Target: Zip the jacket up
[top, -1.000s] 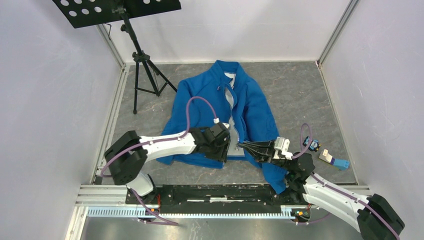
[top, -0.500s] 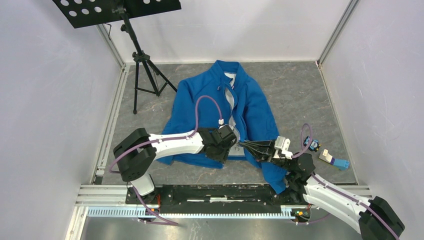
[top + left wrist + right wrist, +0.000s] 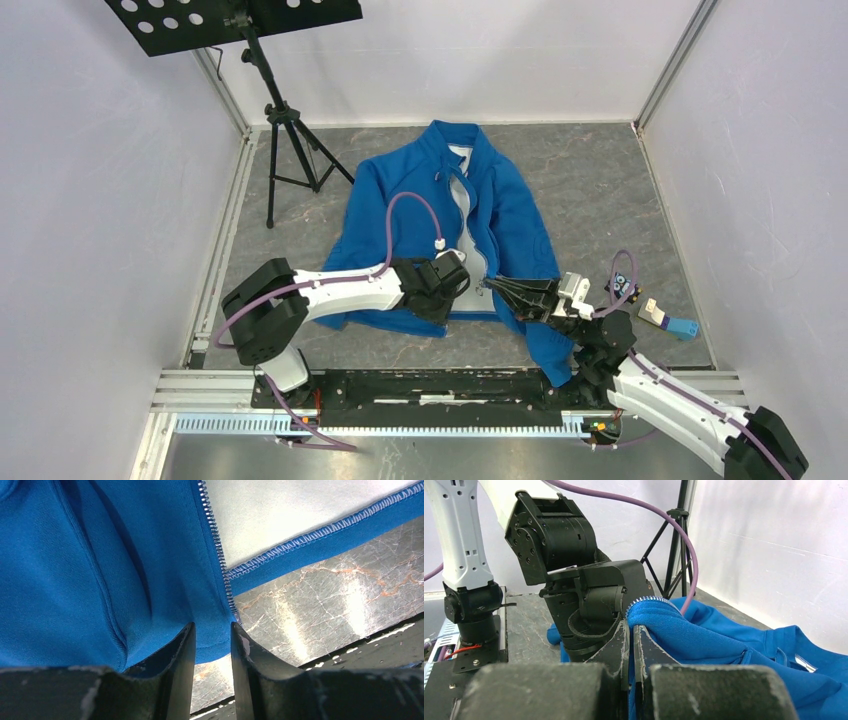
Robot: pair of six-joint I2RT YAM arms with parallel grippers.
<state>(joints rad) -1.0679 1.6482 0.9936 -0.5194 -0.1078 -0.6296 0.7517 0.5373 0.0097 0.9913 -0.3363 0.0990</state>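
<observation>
Blue jacket point(image 3: 510, 220) lies on a marble worktop point(image 3: 600, 190); the right gripper point(image 3: 631, 627) clenches its zipper edge, while the left gripper point(image 3: 212, 628), narrowly parted, hovers at the hem.

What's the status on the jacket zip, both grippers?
Right gripper shut on the jacket at its zipper edge. Left gripper open, tips at the bottom hem beside the zipper teeth. Zipper unjoined, lining showing. Nothing in the way.

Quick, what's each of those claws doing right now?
Left gripper: open a little, jaws either side of the jacket hem.
Right gripper: shut on the jacket's zipper edge.
</observation>
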